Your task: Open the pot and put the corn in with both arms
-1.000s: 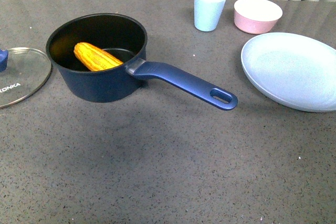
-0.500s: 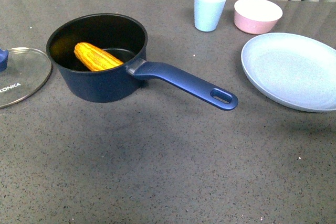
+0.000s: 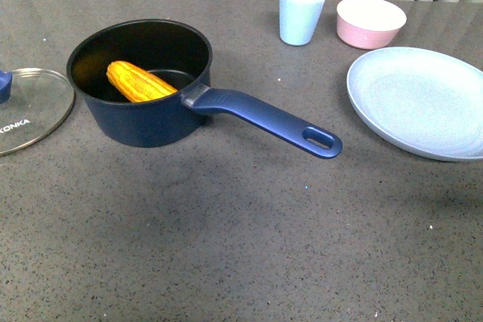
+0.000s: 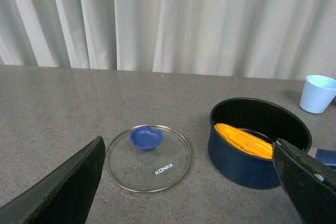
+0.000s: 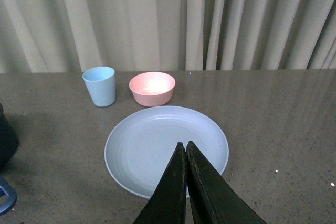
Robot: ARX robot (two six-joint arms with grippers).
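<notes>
The dark navy pot (image 3: 147, 122) stands open on the grey table, its long blue handle (image 3: 268, 121) pointing right and toward me. The yellow-orange corn (image 3: 138, 81) lies inside it, leaning on the wall. The pot (image 4: 247, 166) and corn (image 4: 243, 140) also show in the left wrist view. My left gripper (image 4: 189, 153) is open and empty, held above the table short of the lid and pot. My right gripper (image 5: 184, 144) is shut and empty, over the near rim of the light blue plate (image 5: 152, 140). Neither arm shows in the front view.
The glass lid (image 3: 30, 107) with a blue knob lies flat left of the pot; it also shows in the left wrist view (image 4: 148, 158). A light blue cup (image 3: 301, 13), a pink bowl (image 3: 370, 22) and the light blue plate (image 3: 423, 99) stand at the right. Curtains hang behind the table.
</notes>
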